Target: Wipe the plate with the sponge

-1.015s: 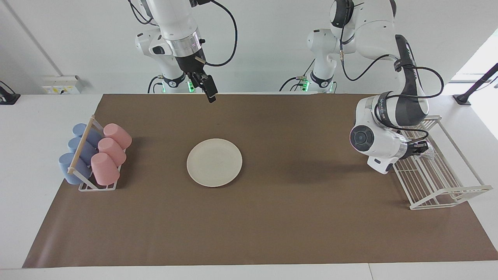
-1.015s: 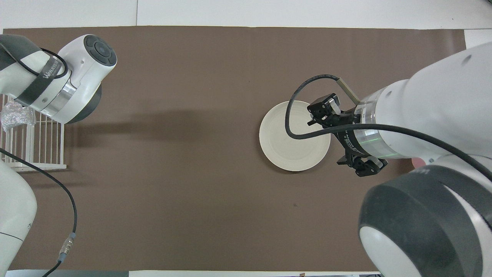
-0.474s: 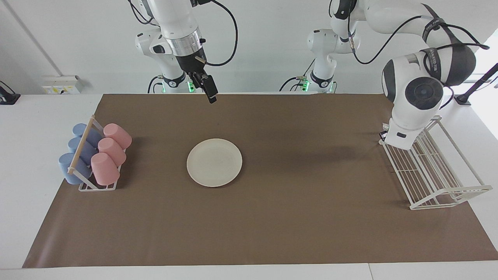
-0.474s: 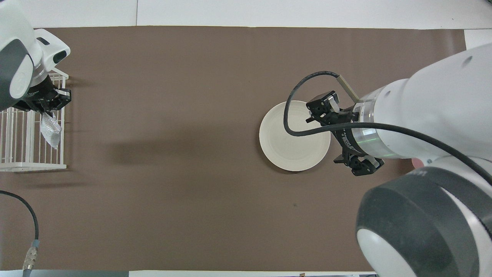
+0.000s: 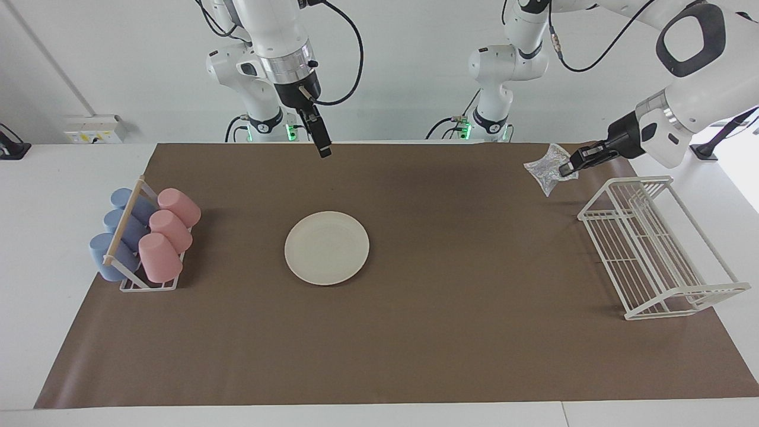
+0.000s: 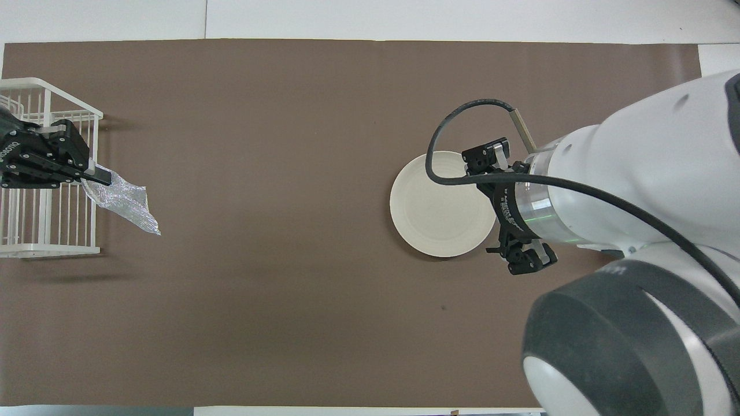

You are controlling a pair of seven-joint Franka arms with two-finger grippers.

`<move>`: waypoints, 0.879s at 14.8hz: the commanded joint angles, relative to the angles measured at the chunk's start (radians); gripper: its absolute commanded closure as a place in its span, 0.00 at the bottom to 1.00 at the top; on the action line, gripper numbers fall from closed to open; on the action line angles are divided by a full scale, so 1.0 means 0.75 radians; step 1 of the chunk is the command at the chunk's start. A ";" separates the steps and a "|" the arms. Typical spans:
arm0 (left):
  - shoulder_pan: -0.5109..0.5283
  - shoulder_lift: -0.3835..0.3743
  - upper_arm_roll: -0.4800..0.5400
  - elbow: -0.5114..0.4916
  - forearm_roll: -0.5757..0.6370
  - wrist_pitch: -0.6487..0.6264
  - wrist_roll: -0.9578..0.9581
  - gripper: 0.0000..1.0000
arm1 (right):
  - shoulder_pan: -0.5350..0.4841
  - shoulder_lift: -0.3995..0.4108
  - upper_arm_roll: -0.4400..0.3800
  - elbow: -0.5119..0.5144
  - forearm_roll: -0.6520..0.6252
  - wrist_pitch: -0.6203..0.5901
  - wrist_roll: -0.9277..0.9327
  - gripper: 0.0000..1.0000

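The cream-white plate (image 5: 327, 248) (image 6: 439, 211) lies flat in the middle of the brown mat, with nothing on it. My left gripper (image 5: 568, 166) (image 6: 97, 173) is raised in the air, shut on a corner of the silvery sponge (image 5: 547, 168) (image 6: 124, 202). The sponge hangs over the mat just off the wire rack's edge, well apart from the plate. My right gripper (image 5: 324, 151) hangs open and holds nothing, high above the middle of the mat. From above, its spread fingers (image 6: 485, 157) overlap the plate's rim.
A white wire rack (image 5: 652, 249) (image 6: 40, 219) stands at the left arm's end of the mat. A small rack with pink and blue cups (image 5: 145, 234) stands at the right arm's end. The brown mat (image 5: 450, 332) covers most of the table.
My left arm has lifted the sponge up out of the wire rack and swung it over the mat. The right arm has barely shifted.
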 commanded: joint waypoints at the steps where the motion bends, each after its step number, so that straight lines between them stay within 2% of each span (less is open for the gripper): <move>1: 0.026 -0.166 -0.006 -0.334 -0.281 0.081 0.091 1.00 | 0.004 -0.046 0.034 -0.060 0.011 0.014 0.189 0.00; 4: 0.051 -0.350 -0.006 -0.682 -0.537 0.187 0.334 1.00 | 0.004 -0.048 0.034 -0.062 0.011 0.010 0.291 0.00; 8: 0.028 -0.516 -0.015 -0.985 -0.809 0.279 0.572 1.00 | 0.088 -0.040 0.056 -0.064 0.011 0.079 0.508 0.00; 9: 0.008 -0.553 -0.023 -1.055 -0.881 0.316 0.607 1.00 | 0.114 -0.034 0.056 -0.062 0.011 0.087 0.547 0.06; 12: -0.092 -0.757 -0.023 -1.371 -1.086 0.479 0.870 1.00 | 0.162 -0.021 0.056 -0.054 0.009 0.132 0.643 0.06; 13: -0.145 -0.806 -0.023 -1.435 -1.151 0.539 0.921 1.00 | 0.188 -0.023 0.056 -0.056 0.009 0.133 0.646 0.05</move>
